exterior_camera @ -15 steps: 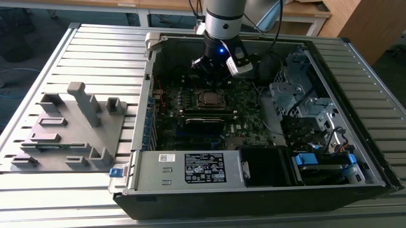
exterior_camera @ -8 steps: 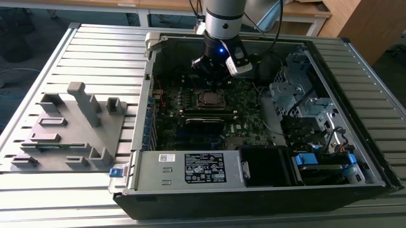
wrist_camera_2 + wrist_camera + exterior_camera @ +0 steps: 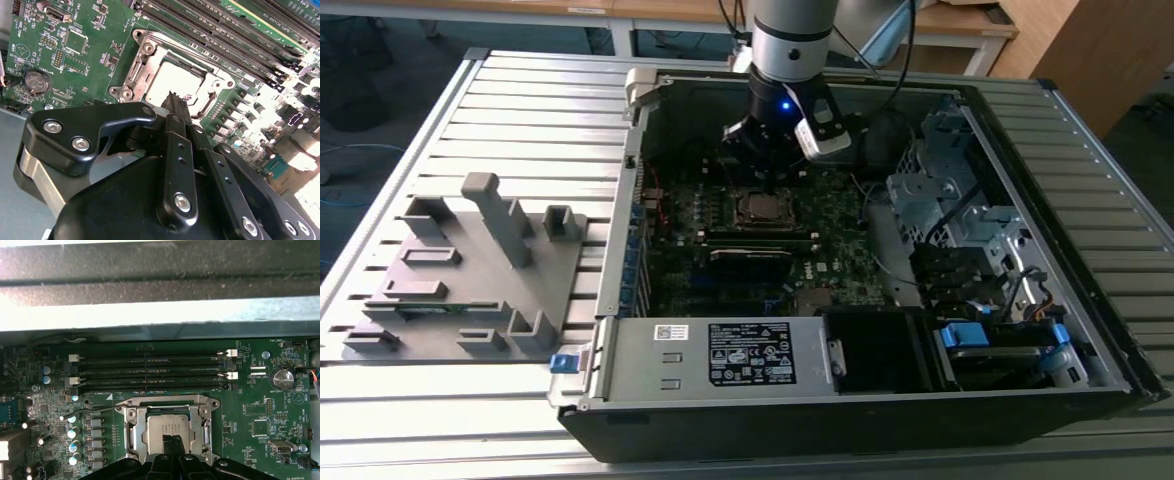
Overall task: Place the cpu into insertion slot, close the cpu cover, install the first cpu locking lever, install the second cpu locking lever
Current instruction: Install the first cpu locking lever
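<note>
**Closed jaws poised over the seated CPU**

The gripper (image 3: 175,97) has its jaws pressed together with nothing between them. In both wrist views its tips hang just above the cpu (image 3: 167,426); whether they touch it I cannot tell. The cpu lies flat in the insertion slot (image 3: 740,212), its silver top showing through the cut-out of the cpu cover (image 3: 134,426), which lies down around it. A thin wire locking lever (image 3: 87,411) juts from one corner of the cover out over a row of capacitors (image 3: 73,432). Four long memory slots (image 3: 150,371) run just beside the socket, and a coin battery (image 3: 281,378) sits farther along the motherboard (image 3: 841,280).

On the exterior view's clock face, taken from the socket:
- The arm (image 3: 790,40) stands at 12 o'clock.
- The power supply (image 3: 720,355) lies at 6 o'clock.
- The drive cage (image 3: 947,190) lies at 3 o'clock.
- At 9 o'clock, outside the computer case (image 3: 854,425), a grey fixture block (image 3: 467,270) rests on the slatted table (image 3: 520,100).
</note>
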Available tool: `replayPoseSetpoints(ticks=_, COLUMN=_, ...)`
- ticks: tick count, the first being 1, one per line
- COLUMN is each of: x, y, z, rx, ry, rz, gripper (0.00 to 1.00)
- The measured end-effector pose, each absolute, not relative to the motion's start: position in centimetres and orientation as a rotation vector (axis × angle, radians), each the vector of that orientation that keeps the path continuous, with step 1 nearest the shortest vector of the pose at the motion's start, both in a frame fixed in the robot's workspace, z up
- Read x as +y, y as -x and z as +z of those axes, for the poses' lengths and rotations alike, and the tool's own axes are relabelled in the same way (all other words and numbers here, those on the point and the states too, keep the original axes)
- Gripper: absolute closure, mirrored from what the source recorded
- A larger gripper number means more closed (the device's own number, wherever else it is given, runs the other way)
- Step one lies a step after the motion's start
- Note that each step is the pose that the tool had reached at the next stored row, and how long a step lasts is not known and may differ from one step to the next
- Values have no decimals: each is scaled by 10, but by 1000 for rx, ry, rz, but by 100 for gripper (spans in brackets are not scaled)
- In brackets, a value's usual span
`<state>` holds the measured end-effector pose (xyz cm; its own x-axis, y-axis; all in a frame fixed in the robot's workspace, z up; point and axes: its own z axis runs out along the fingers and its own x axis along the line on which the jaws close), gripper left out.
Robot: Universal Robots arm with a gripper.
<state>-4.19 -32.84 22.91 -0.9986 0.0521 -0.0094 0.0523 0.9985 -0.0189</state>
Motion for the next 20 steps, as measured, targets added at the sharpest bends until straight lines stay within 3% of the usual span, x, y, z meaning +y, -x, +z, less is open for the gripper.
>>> replayPoseSetpoints(ticks=20, x=-328, y=42, z=235, rx=3131, ry=-82, rz=-30, gripper=90)
